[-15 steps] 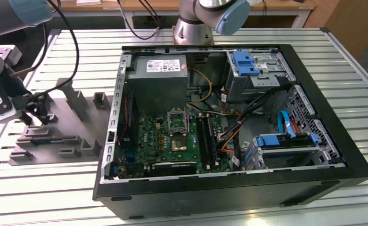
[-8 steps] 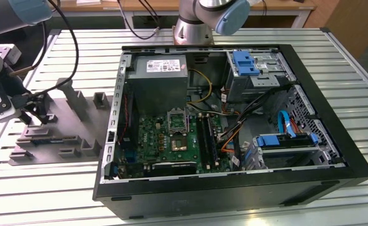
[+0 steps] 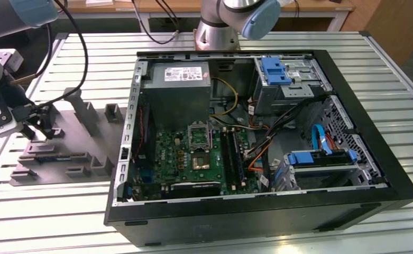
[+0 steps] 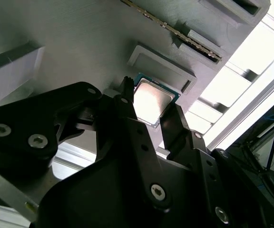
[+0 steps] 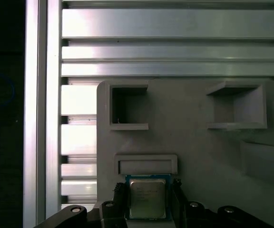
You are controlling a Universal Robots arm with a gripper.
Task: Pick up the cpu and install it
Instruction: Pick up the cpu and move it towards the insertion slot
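Two black fingers (image 5: 120, 204) of the gripper (image 5: 148, 203) press against opposite edges of the cpu (image 5: 148, 195), so we read it as clamped on the chip. We find the cpu at the grey fixture plate (image 5: 199, 147), just beside a raised rectangular frame (image 5: 146, 164), on the slatted worktop (image 3: 65, 222), to the exterior view's left of the open computer case (image 3: 263, 214).

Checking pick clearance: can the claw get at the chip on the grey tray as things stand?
Likely yes. The claw sits right at the chip on the tray, nothing lies between them, and the raised ledge beside the chip is not in the claw's way.
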